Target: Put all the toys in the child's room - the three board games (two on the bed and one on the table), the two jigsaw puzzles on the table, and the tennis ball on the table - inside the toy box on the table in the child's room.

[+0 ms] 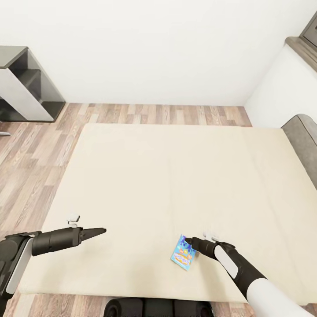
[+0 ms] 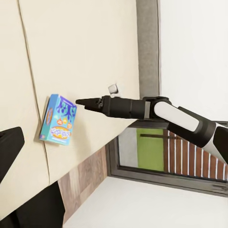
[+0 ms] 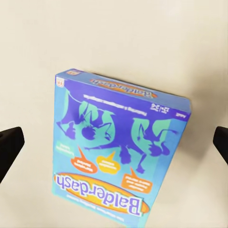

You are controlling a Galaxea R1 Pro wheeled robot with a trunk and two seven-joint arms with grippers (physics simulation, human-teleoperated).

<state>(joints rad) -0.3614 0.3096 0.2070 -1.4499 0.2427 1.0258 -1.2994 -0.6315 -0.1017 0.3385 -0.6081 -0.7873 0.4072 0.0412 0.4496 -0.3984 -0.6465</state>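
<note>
The cream bed (image 1: pixel 176 176) takes up most of the head view, so the robot stands at its near edge with both arms out over the mattress. The blue board game (image 1: pixel 182 257) lies flat near that edge, and the right gripper (image 3: pixel 114 142) hovers just over it, fingers spread wide on either side — apparently lined up for a grasp. The left gripper (image 1: pixel 99 230) waits well apart with nothing in it — fingers spread wide open.

- Cream bed (image 1: pixel 167 185): fills the centre of the frame.
- Wood-plank floor (image 1: pixel 35 149): left and beyond.
- White wall (image 1: pixel 154 44): top.
- Grey shelf unit (image 1: pixel 24 86): upper left.
- Window (image 2: pixel 156 152): beside the bed.
</note>
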